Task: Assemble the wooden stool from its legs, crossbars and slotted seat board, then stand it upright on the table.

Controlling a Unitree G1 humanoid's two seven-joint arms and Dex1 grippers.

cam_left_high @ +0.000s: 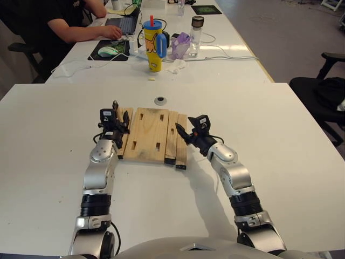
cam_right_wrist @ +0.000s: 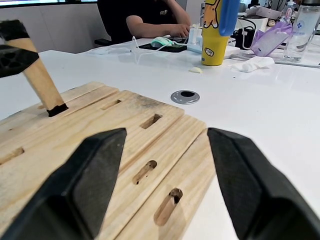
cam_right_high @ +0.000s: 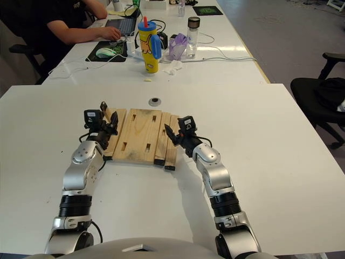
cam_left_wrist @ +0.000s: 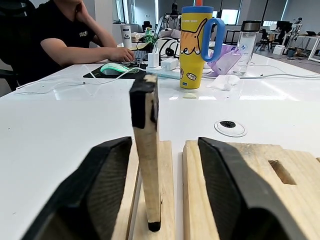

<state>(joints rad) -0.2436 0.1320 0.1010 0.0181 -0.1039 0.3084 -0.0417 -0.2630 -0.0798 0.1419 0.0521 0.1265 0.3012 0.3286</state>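
Head view: the slotted seat board (cam_left_high: 148, 135) lies flat mid-table, its long axis running from near edge to far edge, with two slats (cam_left_high: 123, 150) on its left, two slats (cam_left_high: 171, 139) on its right and a grommet (cam_left_high: 159, 100) beyond. My left pincer (cam_left_high: 116, 123) hangs over the left slats, my right pincer (cam_left_high: 185, 131) over the right pair. Left wrist: jaws apart, one dark-tipped peg (cam_left_wrist: 146, 150) standing nearly upright between them. Right wrist: jaws apart above slotted wood.

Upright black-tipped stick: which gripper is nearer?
Left. The left gripper straddles the stick; the right gripper sits across the slotted board, at the narrow slats.
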